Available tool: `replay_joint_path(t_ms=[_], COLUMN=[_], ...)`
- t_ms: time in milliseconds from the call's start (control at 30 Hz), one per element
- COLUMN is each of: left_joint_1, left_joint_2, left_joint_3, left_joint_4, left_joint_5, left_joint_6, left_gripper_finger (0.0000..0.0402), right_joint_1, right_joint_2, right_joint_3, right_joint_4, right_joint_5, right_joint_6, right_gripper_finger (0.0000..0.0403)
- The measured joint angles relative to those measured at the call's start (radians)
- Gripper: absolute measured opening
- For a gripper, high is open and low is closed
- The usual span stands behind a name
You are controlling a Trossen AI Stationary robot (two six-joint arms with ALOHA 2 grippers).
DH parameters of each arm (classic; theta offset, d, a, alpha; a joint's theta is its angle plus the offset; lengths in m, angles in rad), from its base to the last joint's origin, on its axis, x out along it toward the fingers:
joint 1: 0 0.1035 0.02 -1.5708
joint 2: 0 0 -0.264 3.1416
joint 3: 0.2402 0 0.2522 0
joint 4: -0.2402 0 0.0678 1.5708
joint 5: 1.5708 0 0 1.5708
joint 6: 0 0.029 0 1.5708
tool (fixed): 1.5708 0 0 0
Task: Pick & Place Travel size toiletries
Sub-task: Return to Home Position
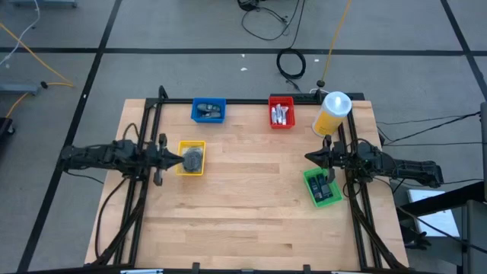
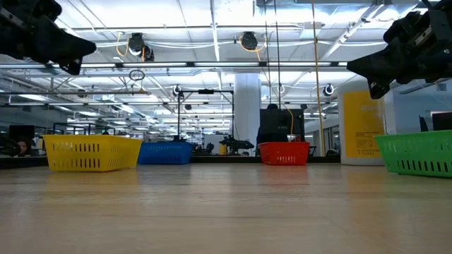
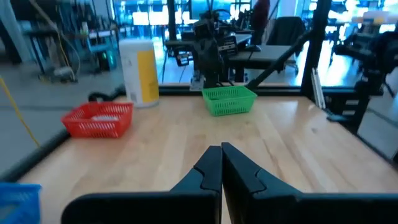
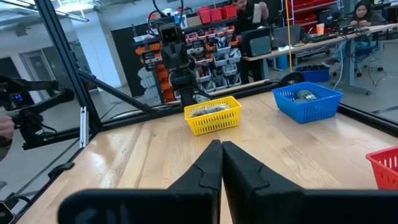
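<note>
Nearest on the bench (image 1: 251, 198), the green bin (image 1: 308, 183) holds dark packets (image 1: 326, 190). The right jaws hang beside it, pressed together as that wrist view shows. The left jaws, likewise pressed together, hang by the yellow bin (image 1: 181, 152) of grey discs (image 1: 194, 160). Farther, the blue bin (image 1: 208, 100) holds grey items (image 1: 207, 112), the red bin (image 1: 272, 114) white tubes (image 1: 281, 114). The low view shows only bin walls, contents hidden.

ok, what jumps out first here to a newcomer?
Four bright bins on the wooden table, each holding toiletries: blue bin and red bin at the far edge, yellow bin left, green bin right. Left gripper, shut, hovers by the yellow bin; right gripper, shut, by the green.
</note>
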Motion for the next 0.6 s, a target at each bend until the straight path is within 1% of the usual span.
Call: replay_joint_path(t_ms=[67,167,200,233,267,333,400,467,533,567,600], left_joint_1=[0.004,0.005,0.004,0.005,0.005,0.005,0.005,0.005,0.005,0.005,0.005], left_joint_2=[-0.04,-0.036,-0.03,-0.013,0.009,0.031,0.048,0.071,0.083,0.085,0.086], left_joint_3=[0.0,-0.001,-0.001,0.001,0.001,-0.002,-0.002,0.001,-0.001,-0.001,0.0], left_joint_4=[-0.033,-0.046,-0.038,-0.031,-0.03,-0.043,-0.037,-0.033,-0.038,-0.032,-0.027], left_joint_5=[-0.001,-0.014,-0.035,-0.073,-0.118,-0.189,-0.239,-0.252,-0.238,-0.238,-0.244], left_joint_6=[0.051,0.145,0.15,0.131,0.08,-0.048,-0.155,-0.221,-0.308,-0.334,-0.328], left_gripper_finger=[0.0003,0.0007,0.0006,0.0004,0.0002,0.0002,0.0007,0.0014,0.002,0.0022,0.0023], right_joint_1=[0.0,0.0,0.0,0.0,0.0,0.0,0.0,0.0,0.0,0.0,0.0], right_joint_2=[0.0,0.0,0.0,0.0,0.0,0.0,0.0,0.0,0.0,0.0,0.0], right_joint_3=[0.0,0.0,0.0,0.0,0.0,0.0,0.0,0.0,0.0,0.0,0.0], right_joint_4=[0.0,0.0,0.0,0.0,0.0,0.0,-0.001,-0.001,0.0,-0.001,0.0], right_joint_5=[0.0,0.001,0.002,0.001,0.001,0.001,0.001,0.001,0.001,0.001,0.001], right_joint_6=[0.0,0.0,0.0,0.0,0.0,0.0,0.0,0.0,0.0,0.0,0.0], right_gripper_finger=[0.0004,0.0002,0.0002,0.0002,0.0002,0.0004,0.0004,0.0003,0.0002,0.0002,0.0002])
